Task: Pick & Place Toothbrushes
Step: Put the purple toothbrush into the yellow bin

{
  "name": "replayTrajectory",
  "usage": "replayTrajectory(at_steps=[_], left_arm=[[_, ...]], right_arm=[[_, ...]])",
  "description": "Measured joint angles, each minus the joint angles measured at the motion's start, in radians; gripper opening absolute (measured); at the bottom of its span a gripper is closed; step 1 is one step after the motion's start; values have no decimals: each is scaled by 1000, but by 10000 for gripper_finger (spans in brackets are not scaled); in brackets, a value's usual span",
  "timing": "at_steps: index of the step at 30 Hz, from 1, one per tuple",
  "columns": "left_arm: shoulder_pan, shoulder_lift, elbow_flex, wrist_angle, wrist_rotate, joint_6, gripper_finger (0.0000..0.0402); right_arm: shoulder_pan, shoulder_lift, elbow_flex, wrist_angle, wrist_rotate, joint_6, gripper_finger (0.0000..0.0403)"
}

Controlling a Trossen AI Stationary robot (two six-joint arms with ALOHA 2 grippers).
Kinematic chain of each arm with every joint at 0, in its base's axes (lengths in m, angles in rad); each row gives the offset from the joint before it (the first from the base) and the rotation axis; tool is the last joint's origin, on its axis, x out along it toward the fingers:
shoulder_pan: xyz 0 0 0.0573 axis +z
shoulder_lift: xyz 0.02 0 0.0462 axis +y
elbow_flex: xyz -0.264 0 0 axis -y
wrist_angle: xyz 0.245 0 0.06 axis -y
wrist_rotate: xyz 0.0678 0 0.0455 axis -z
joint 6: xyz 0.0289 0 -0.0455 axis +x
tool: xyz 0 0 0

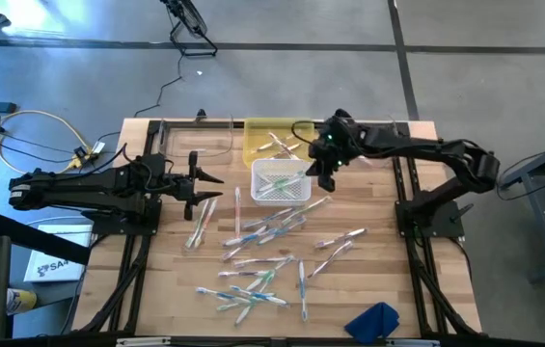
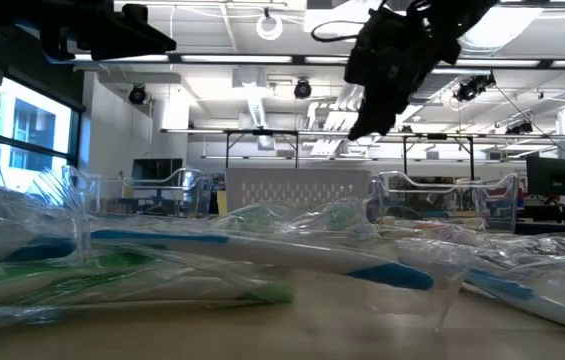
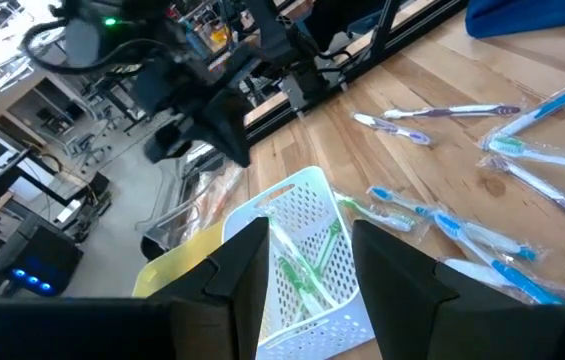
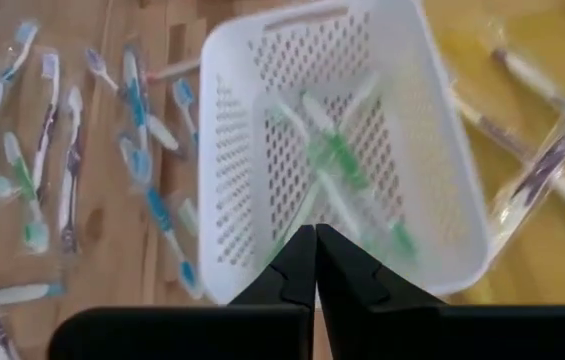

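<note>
Right pincer (image 4: 315, 262) above the white basket (image 1: 280, 181), fingers closed together, nothing between them. Green-accented toothbrushes in basket (image 4: 347, 165). Yellow bin (image 1: 258, 140) just behind the basket holds a few more brushes. Loose toothbrushes (image 1: 258, 275) scattered over the desk (image 1: 368, 280) in front of the basket. Left pincer (image 1: 204, 183) beside the basket, fingers apart, holding nothing. Blue cloth (image 1: 376, 320) at desk's front edge.

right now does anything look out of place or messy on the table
Yes: wrapped toothbrushes lie scattered at all angles over the wood, only a few in the white basket and yellow tray. A blue cloth sits crumpled at the near edge.
</note>
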Motion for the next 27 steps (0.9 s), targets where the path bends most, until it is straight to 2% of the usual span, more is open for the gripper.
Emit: replayTrajectory(at_steps=[9, 15, 27], left_arm=[[0, 0, 0, 0, 0, 0, 141], [0, 0, 0, 0, 0, -1, 141], [0, 0, 0, 0, 0, -1, 141]], right_arm=[[136, -117, -124, 49, 127, 95, 3], [232, -177, -207, 128, 167, 193, 3], [433, -190, -314, 156, 328, 350, 3]])
